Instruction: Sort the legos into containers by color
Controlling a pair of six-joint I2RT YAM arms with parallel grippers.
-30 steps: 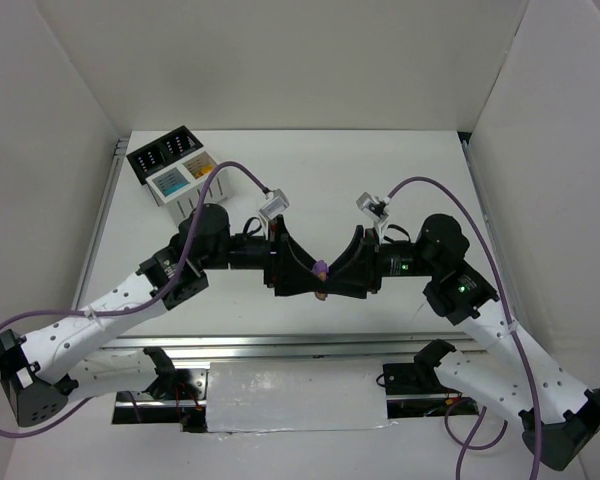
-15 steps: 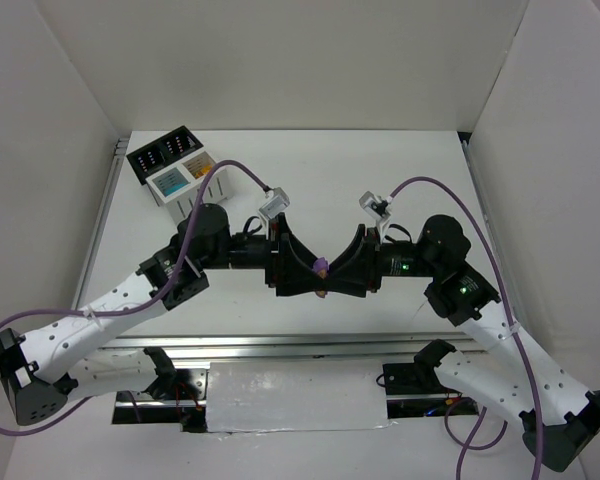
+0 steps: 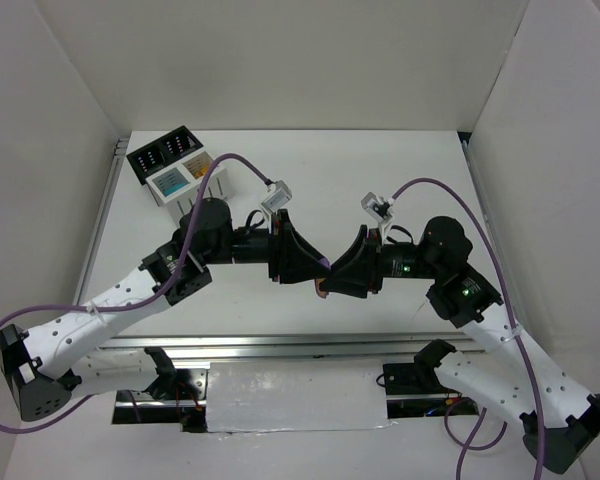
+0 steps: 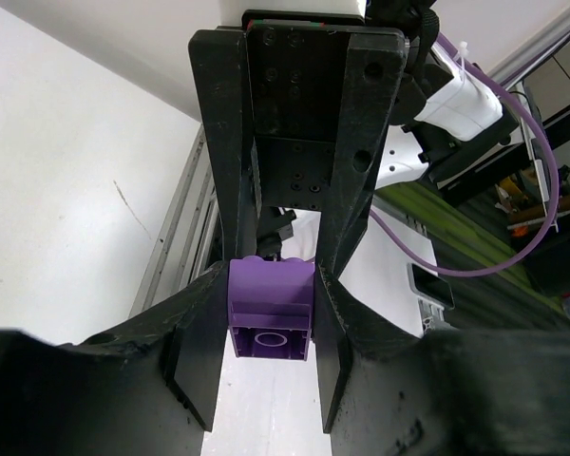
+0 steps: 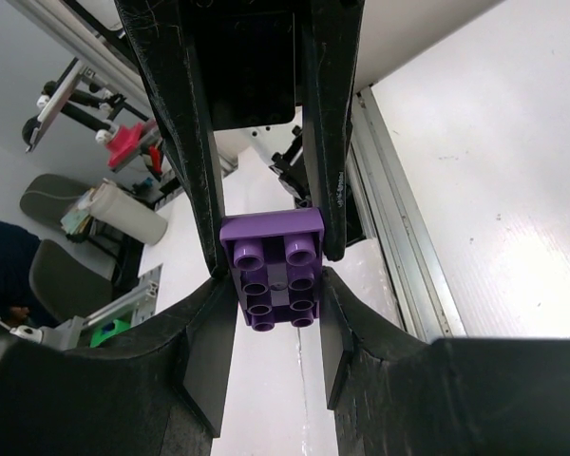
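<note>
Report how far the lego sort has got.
Done: the white-and-black slatted bin block already holds teal pieces in one white compartment and orange pieces in the other. In hand: a purple studded plastic brick, apparently clamped by both the left gripper and the right gripper. Left: getting that brick into a bin. The top view shows no other loose bricks.
</note>
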